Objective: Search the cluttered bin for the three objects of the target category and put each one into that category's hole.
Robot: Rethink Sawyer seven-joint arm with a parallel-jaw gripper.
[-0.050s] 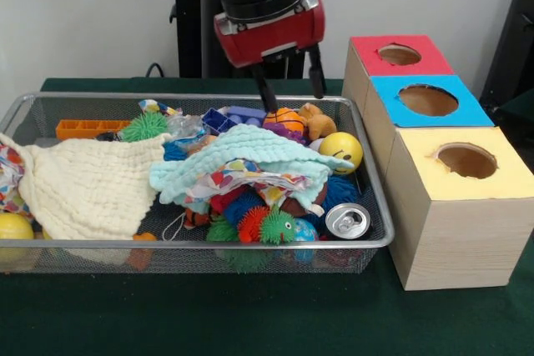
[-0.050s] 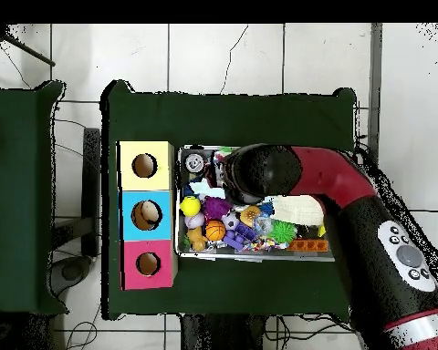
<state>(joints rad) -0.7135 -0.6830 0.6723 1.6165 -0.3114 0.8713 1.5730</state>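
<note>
At the bottom of the front view, nearest us, the wire bin (image 1: 380,235) holds a drinks can (image 1: 347,221) lying against its right front corner, with spiky rubber toys (image 1: 265,224) just left of it. We cannot tell from here which category is wanted, so any of these could be a target.

Behind them a pale green cloth (image 1: 250,154) and a larger cream cloth (image 1: 88,183) lie draped over much of the pile. That is our first worry: whatever lies under them is hidden, and a grasp made nearby could snag the fabric and drag toys out with it.

Further back, in the upper centre, sit a small orange ball (image 1: 288,118), a brown soft toy (image 1: 317,122) touching it, and a yellow smiley ball (image 1: 341,149) to the right. The gripper (image 1: 290,91) hangs high above the pale green cloth, nearer us than the orange ball, with its two fingers (image 1: 264,89) spread apart and nothing between them. The ball is round and crowded, so we judge it could roll or squirt aside as the fingers come together, or the soft toy could be caught along with it.

On the right stand the yellow (image 1: 467,174), blue (image 1: 427,99) and red (image 1: 399,54) boxes, each with a hole; a loosely held ball could drop beside the hole.
</note>
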